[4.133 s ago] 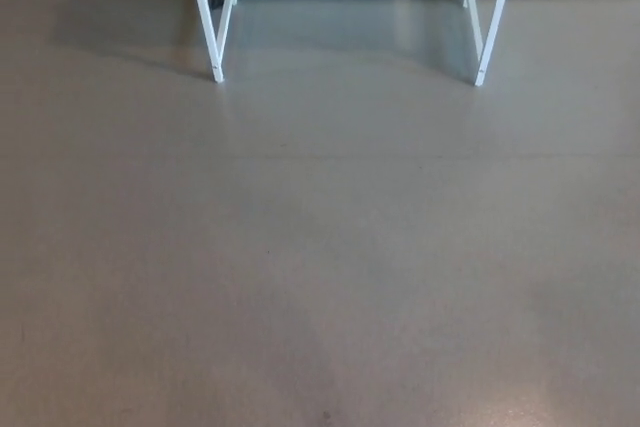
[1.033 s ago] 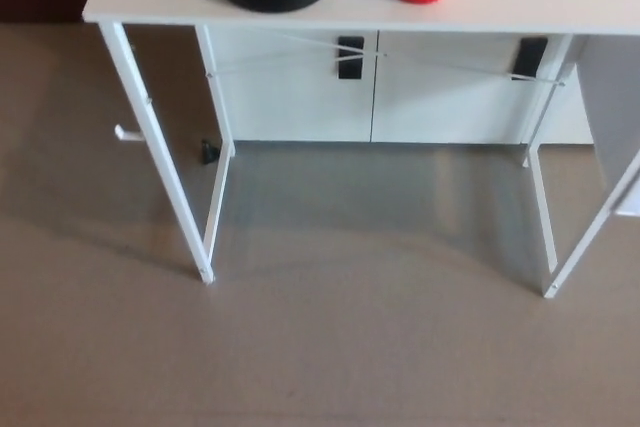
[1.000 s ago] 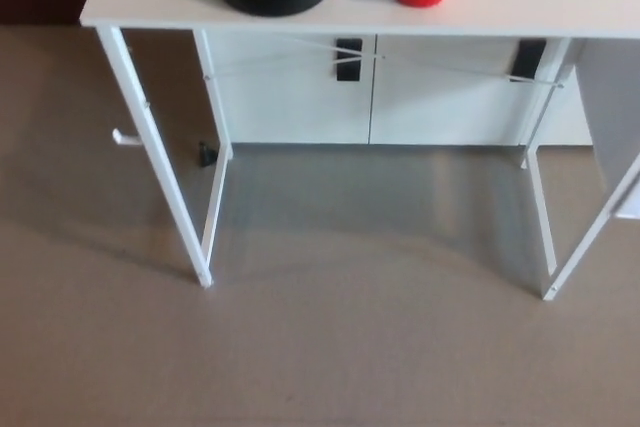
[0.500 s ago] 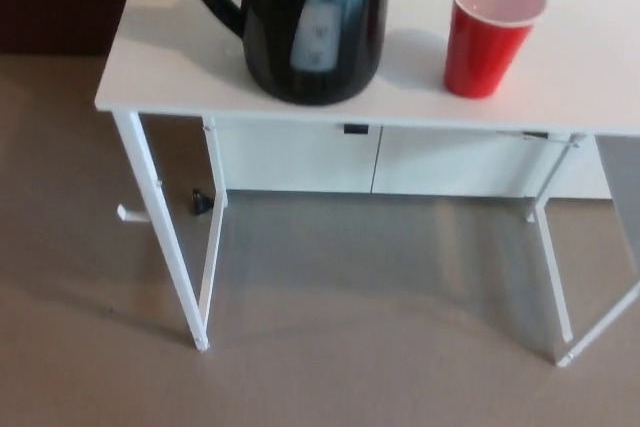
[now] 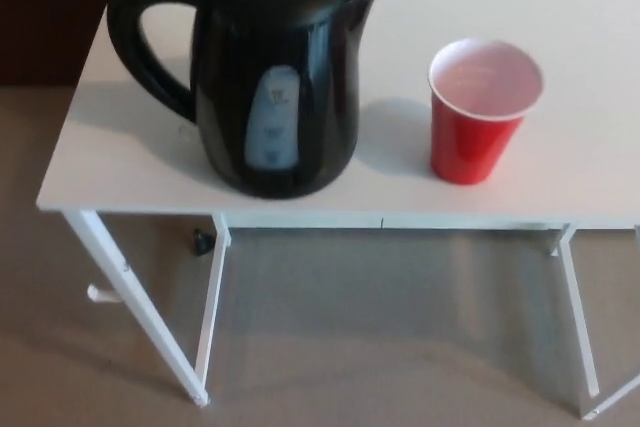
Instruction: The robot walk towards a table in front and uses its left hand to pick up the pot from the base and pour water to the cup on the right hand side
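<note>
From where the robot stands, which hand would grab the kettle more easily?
Probably the left. The kettle has its handle sticking out toward the robot's left, and the cup stands on the right, in a right hand's way. Neither hand shows yet.

- You are looking at what reads as an office break corner or a plain test room, not a fitted kitchen.
- The white tabletop (image 5: 150, 147) stands on thin white metal legs (image 5: 140, 312), like a light desk or a folding table.
- The floor (image 5: 380, 337) under it is smooth, grey-brown and bare, the hard kind you find in workplaces.
- A black electric kettle (image 5: 275, 67) and a red disposable cup (image 5: 478, 117) stand on top, so you see a tea or coffee spot.
- A dark panel (image 5: 45, 17) fills the far left; you cannot tell what it is.
</note>
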